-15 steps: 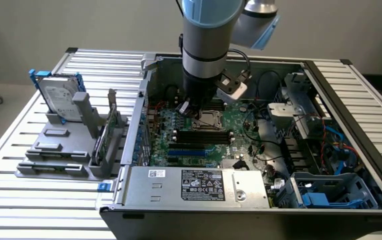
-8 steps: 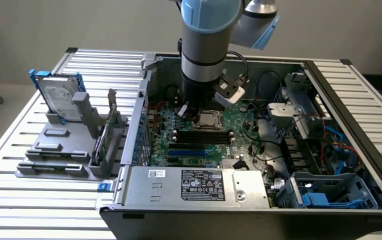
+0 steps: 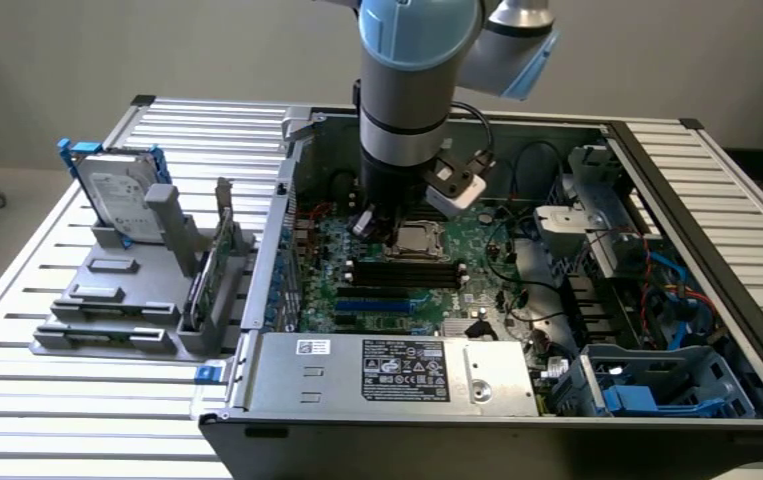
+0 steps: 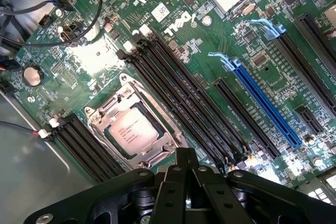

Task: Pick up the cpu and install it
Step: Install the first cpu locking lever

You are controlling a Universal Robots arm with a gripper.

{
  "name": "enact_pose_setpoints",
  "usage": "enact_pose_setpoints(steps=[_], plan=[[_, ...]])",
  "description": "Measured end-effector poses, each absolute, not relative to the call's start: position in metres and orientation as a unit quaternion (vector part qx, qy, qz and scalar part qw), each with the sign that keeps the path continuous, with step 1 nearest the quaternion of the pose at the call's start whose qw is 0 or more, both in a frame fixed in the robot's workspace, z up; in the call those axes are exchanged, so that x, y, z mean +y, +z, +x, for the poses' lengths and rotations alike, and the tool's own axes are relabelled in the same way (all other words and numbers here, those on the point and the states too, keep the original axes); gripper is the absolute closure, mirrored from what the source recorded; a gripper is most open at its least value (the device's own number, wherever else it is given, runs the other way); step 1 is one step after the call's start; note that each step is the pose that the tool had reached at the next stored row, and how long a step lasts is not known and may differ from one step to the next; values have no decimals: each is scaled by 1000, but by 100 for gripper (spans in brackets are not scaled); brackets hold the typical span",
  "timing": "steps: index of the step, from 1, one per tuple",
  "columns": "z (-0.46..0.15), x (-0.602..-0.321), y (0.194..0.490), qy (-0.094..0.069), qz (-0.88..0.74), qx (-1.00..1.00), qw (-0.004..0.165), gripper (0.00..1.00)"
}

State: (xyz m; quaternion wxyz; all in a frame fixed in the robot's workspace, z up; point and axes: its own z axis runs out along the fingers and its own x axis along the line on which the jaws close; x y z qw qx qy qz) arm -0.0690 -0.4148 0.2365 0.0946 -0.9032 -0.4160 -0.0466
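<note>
The cpu [image 4: 130, 130] lies flat in the socket frame [image 4: 131, 129] on the green motherboard [image 4: 94, 61], silver top up, beside the row of black memory slots [image 4: 184, 103]. In the exterior view it sits in the middle of the open computer case [image 3: 701, 180], just beneath and slightly toward that view's right of the gripper [image 3: 370, 222]. The gripper [image 4: 184, 169] hangs close above the board with its fingers closed together, holding nothing. The hard drive [image 3: 121, 190] stands well apart outside the case.
</note>
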Motion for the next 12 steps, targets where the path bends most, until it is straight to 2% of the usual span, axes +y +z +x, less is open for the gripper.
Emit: enact_pose_setpoints(steps=[12], plan=[[-74,-411,225,-45,-904,-416,91,89]])
